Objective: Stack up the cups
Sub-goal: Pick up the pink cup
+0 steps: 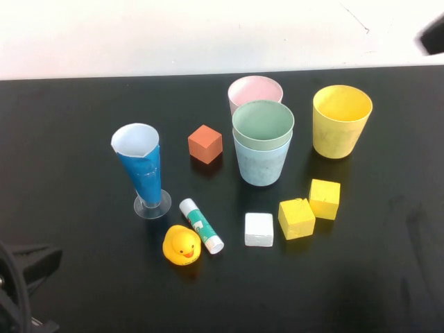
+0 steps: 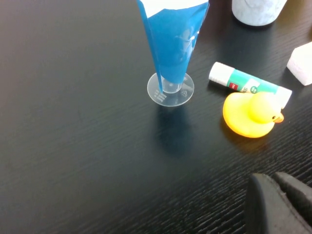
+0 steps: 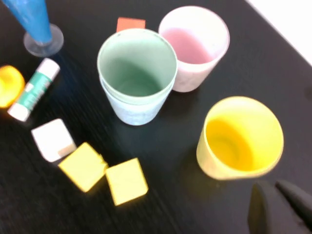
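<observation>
Black counter point(image 1: 69, 125) shows me one step done, the mint green cup point(image 1: 262, 125) nested in the light blue cup point(image 1: 261, 163), while the pink cup point(image 1: 254, 91) just behind and yellow cup point(image 1: 341, 121) apart remain; left tool point(image 2: 273, 204) and right tool point(image 3: 280, 207) are both shut, holding nothing.

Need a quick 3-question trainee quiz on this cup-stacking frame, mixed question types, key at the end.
1. True or false: the mint green cup sits nested inside the light blue cup.
2. Which cups stand unstacked? A) yellow cup and pale pink cup B) pink only C) none
3. Fill in: the left gripper, high and well left of the rubber duck, and the right gripper, near the yellow cup, are both ____.

Key: 1 true; 2 A; 3 shut, holding nothing.
</observation>
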Robot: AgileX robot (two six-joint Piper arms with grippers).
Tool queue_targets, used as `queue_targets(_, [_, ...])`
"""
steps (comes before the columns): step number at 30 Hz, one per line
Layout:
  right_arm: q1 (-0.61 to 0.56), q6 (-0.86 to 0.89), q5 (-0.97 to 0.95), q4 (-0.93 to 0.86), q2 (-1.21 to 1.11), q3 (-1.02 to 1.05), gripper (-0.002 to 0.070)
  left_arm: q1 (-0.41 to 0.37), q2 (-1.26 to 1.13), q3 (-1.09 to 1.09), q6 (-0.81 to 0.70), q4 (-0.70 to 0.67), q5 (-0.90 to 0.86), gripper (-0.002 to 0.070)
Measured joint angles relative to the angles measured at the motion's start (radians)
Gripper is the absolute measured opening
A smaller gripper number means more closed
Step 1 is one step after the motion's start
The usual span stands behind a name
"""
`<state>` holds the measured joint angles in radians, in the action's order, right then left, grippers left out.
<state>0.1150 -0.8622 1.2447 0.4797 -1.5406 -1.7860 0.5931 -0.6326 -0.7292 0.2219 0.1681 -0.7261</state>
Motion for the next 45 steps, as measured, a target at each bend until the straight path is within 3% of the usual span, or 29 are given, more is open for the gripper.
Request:
queue_targets(5, [0.115,0.023,0.0,-0.103,-0.158,-0.137,-0.0003,0.0,0.0,0.0,0.0,0.002,0.0,0.0001])
queue_targets(10, [0.148,0.065,-0.031,-0.122,-0.312,-0.251,0.002,0.0,0.0,0.0,0.024,0.002,0.0,0.0001])
queue_targets(12, [0.148,0.072,-0.032,-0.122,-0.364,-0.297,0.0069,0.0,0.0,0.0,0.031,0.002,0.0,0.0001])
queue_targets(18, [0.152,0.079,-0.068,-0.079,-0.491,-0.402,0.0309,0.0,0.0,0.0,0.043,0.002,0.0,0.0001])
queue_targets(21, [0.165,0.06,-0.098,-0.063,-0.525,-0.426,0.0349,0.0,0.0,0.0,0.045,0.002,0.0,0.0001])
queue_targets(45, [0.197,0.027,-0.226,0.062,-0.709,-0.453,0.0361,0.0,0.0,0.0,0.048,0.031,0.002,0.0001])
